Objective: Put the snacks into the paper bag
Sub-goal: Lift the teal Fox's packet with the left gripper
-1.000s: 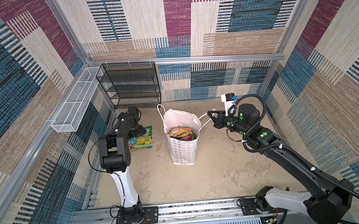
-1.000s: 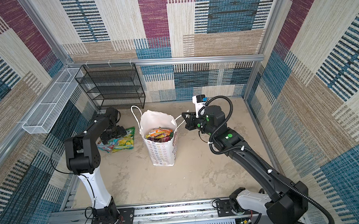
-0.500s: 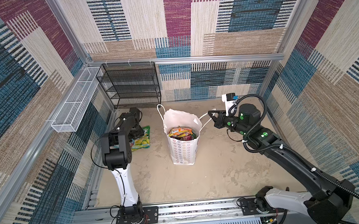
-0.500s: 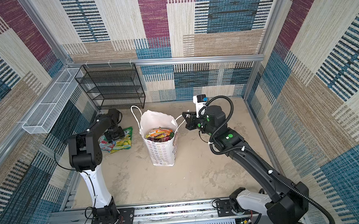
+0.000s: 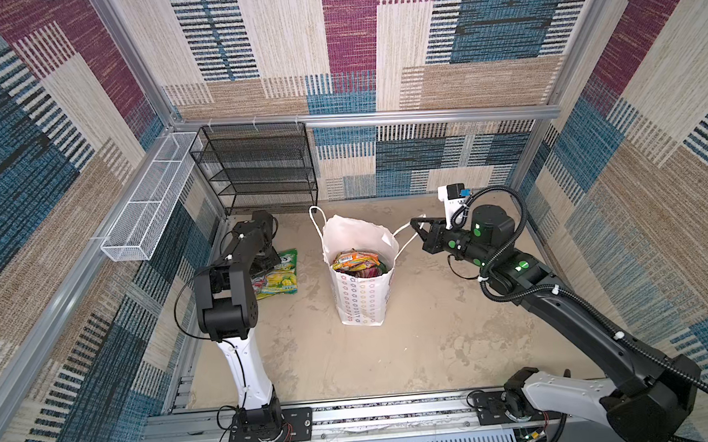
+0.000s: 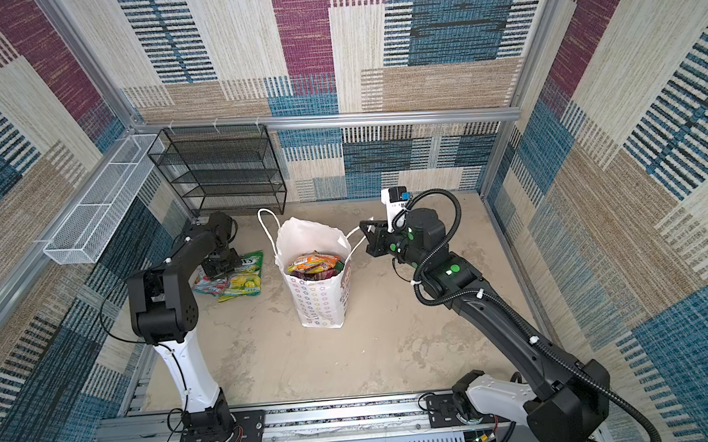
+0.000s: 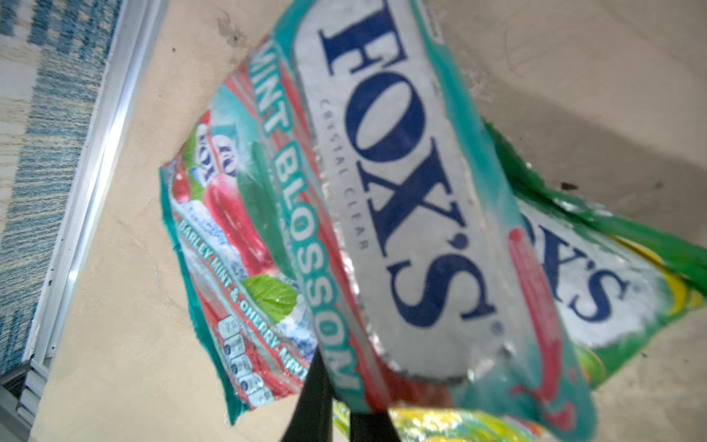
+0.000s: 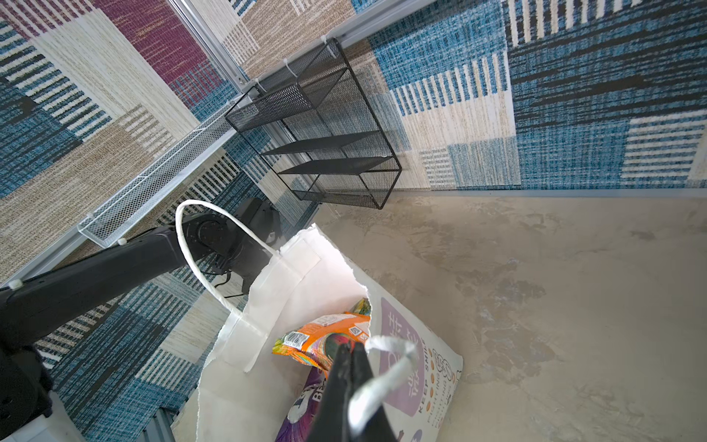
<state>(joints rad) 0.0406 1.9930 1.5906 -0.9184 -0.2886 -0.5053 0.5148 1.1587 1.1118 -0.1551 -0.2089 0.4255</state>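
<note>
Mostly done: several snacks already inside paper bag, upright mid-counter; two left outside, beside it. Left tool pinched shut on teal packet, yellow-green packet touching it; right tool clamped on cord handle — likely steadying bag.

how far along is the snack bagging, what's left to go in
Mostly done: several packets sit inside the paper bag, its cord handle pinched by the right gripper. In hand: left gripper shut on the teal packet beside the bag. Left: that one and the yellow-green packet on the floor.
</note>
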